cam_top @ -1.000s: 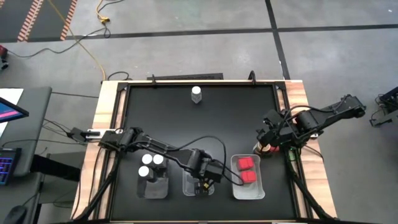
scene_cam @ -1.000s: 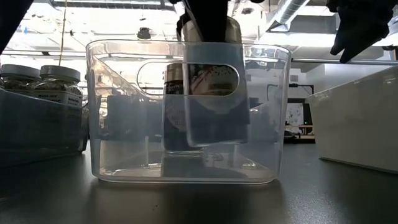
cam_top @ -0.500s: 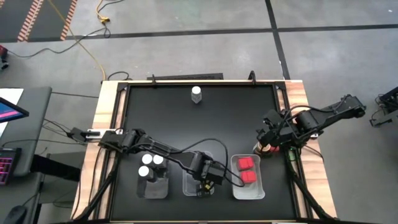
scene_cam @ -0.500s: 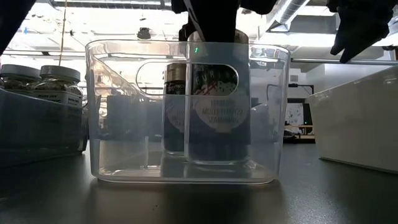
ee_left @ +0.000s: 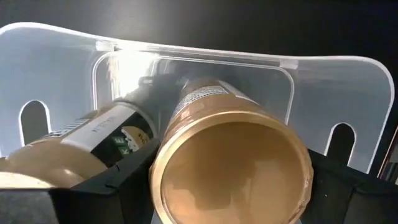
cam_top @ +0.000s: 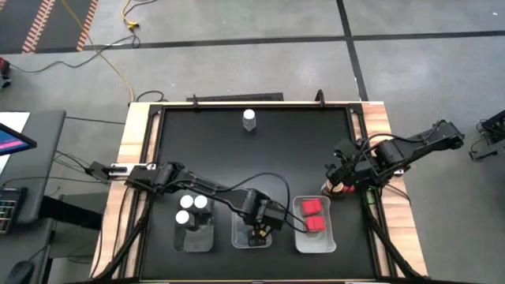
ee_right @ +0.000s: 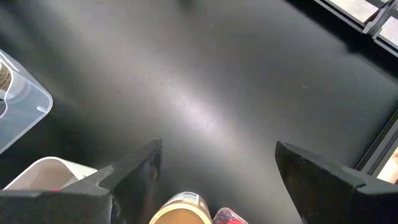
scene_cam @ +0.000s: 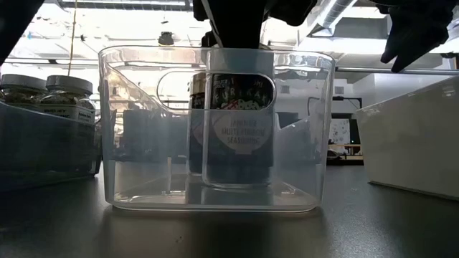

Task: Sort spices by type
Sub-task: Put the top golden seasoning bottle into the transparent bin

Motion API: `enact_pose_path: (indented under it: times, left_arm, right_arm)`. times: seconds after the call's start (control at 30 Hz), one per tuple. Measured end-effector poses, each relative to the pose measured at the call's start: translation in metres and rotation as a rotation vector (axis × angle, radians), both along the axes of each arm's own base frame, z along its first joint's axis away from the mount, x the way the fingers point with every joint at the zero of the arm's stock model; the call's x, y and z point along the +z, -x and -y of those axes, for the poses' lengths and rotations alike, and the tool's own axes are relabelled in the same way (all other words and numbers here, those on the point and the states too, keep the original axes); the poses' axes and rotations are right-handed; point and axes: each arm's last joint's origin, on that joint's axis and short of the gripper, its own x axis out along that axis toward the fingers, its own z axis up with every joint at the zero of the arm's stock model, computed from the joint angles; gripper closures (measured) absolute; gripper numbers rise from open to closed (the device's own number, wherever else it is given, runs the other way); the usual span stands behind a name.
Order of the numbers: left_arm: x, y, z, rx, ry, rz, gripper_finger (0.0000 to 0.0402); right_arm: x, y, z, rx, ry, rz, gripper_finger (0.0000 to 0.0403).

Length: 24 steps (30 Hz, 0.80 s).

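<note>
Inside the middle tray [cam_top: 240,235], the left gripper [cam_top: 263,226] holds a tan-lidded jar [ee_left: 231,163], its fingers clamped on the jar's sides. That jar stands on the tray floor just beside a second jar [ee_left: 93,134], with clear room to the tray's side walls. Left of the middle tray, another tray [cam_top: 195,238] holds white-capped jars [cam_top: 187,210]; right of it, a third tray [cam_top: 314,237] holds red-capped jars [cam_top: 312,207]. Beyond that tray's far right corner, the right gripper [cam_top: 338,175] hovers with its fingers spread wide, empty, above two more jars [ee_right: 181,209]. One white-capped jar [cam_top: 249,119] stands alone, well apart, near the table's [cam_top: 237,158] far edge, bare black surface all around.
</note>
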Motion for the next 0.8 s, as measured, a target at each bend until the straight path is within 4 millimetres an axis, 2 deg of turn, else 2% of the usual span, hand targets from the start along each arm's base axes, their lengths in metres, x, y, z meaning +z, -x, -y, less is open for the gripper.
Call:
enact_pose_path:
  times: [0.23,0.43,0.57,0.8]
  left_arm:
    - [0.000,0.000,0.000,0.000,-0.001,0.001,0.0110]
    - [-0.002,0.000,0.000,0.009,0.006,-0.006,0.0078]
    - [-0.001,0.000,-0.002,0.015,0.005,-0.018,0.0072]
    - [0.014,0.003,-0.004,0.034,-0.007,-0.020,0.0071]
  right_arm:
    - [0.000,0.000,0.000,0.004,0.003,-0.003,0.0062]
    - [0.000,0.000,0.000,0.006,0.004,-0.004,0.0062]
    - [0.000,0.000,0.000,0.006,0.004,-0.004,0.0062]
    - [0.000,0.000,0.000,0.006,0.004,-0.004,0.0062]
